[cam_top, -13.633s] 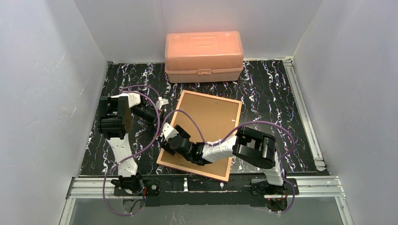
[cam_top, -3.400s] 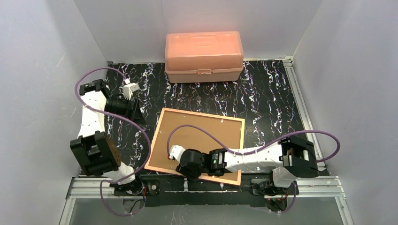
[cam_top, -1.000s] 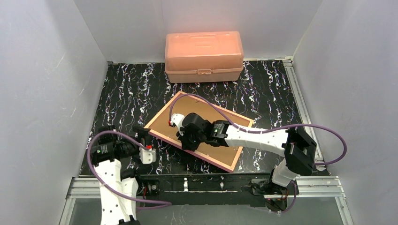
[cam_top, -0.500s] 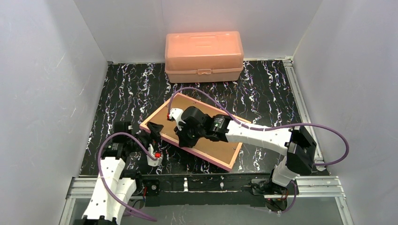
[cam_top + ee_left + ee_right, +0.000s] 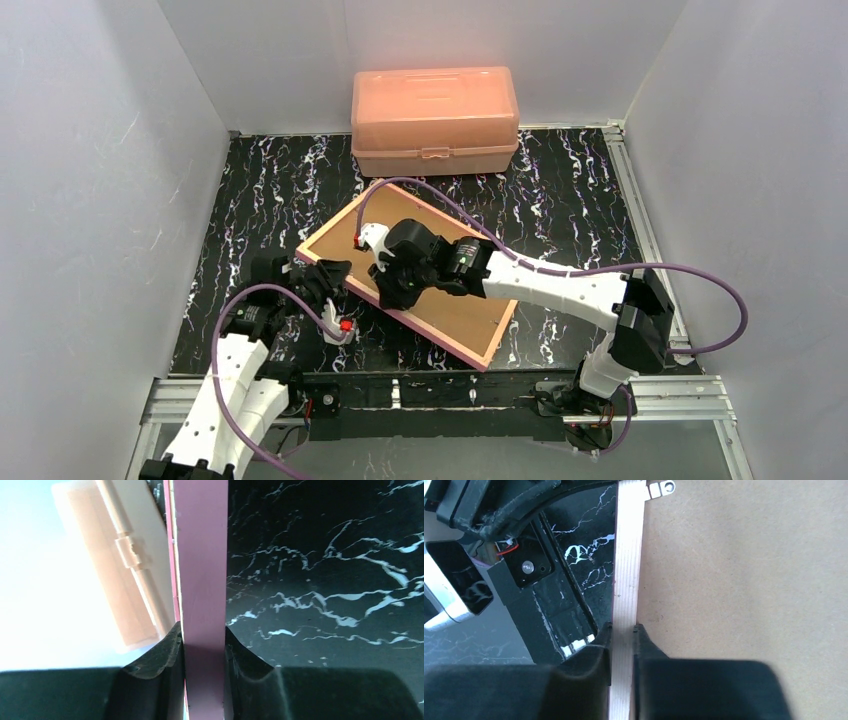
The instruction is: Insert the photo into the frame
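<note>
The frame is held back side up at a slant above the middle of the table, its brown backing board facing me. My left gripper is at the frame's near-left edge. In the left wrist view the pink frame rim runs between the jaws and touches both fingers of the left gripper. My right gripper reaches over the board. In the right wrist view its jaws sit snug on either side of the pale rim beside the backing board, the right gripper astride it. The photo is out of view.
A salmon-pink lidded box stands at the back of the table and shows in the left wrist view too, as the box. Grey walls close in the left, right and back. Purple cables loop over both arms, one across the board.
My left arm has risen at the frame's left edge and its jaws have closed on the rim. The frame, held by the right gripper, has shifted slightly left.
</note>
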You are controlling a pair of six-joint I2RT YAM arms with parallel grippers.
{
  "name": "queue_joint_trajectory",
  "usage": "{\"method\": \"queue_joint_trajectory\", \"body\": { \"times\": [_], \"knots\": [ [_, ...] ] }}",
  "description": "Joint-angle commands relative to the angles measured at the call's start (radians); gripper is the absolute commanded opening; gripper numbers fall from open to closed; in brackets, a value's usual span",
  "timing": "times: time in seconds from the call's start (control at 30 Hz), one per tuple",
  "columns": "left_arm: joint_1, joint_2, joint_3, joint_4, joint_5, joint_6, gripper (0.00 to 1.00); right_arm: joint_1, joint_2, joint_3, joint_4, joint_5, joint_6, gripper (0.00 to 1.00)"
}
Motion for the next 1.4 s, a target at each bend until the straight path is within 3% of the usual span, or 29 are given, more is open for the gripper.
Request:
{"method": "queue_joint_trajectory", "body": {
  "times": [0.0, 0.07, 0.13, 0.37, 0.53, 0.67, 0.9, 1.2, 1.3, 1.37],
  "knots": [
    [-0.016, -0.045, 0.007, 0.024, 0.033, -0.015, 0.08, 0.008, -0.030, 0.081, 0.038, 0.051, -0.029, 0.34],
    [-0.016, -0.058, 0.010, 0.023, 0.033, -0.052, 0.07, 0.008, -0.036, 0.107, 0.002, 0.102, -0.049, 0.53],
    [-0.018, -0.064, 0.028, 0.013, 0.031, -0.110, 0.05, 0.009, -0.048, 0.138, -0.047, 0.160, -0.083, 0.64],
    [-0.018, -0.049, 0.160, -0.134, 0.026, -0.299, 0.01, 0.102, -0.112, 0.147, -0.168, 0.320, -0.228, 0.80],
    [-0.018, -0.037, 0.243, -0.241, 0.017, -0.354, 0.00, 0.212, -0.128, 0.119, -0.237, 0.435, -0.324, 0.91],
    [-0.018, -0.028, 0.289, -0.306, 0.011, -0.363, 0.00, 0.282, -0.119, 0.124, -0.282, 0.556, -0.371, 0.94],
    [-0.018, -0.044, 0.326, -0.327, 0.011, -0.385, 0.00, 0.291, -0.077, 0.118, -0.296, 0.710, -0.435, 0.86],
    [-0.018, -0.027, 0.375, -0.334, 0.013, -0.472, 0.00, 0.294, -0.066, 0.089, -0.211, 0.777, -0.511, 0.63],
    [-0.018, -0.025, 0.378, -0.299, 0.013, -0.529, 0.00, 0.292, -0.069, 0.079, -0.190, 0.791, -0.520, 0.50],
    [-0.017, -0.025, 0.378, -0.270, 0.016, -0.579, 0.00, 0.293, -0.073, 0.073, -0.179, 0.794, -0.527, 0.35]
  ]
}}
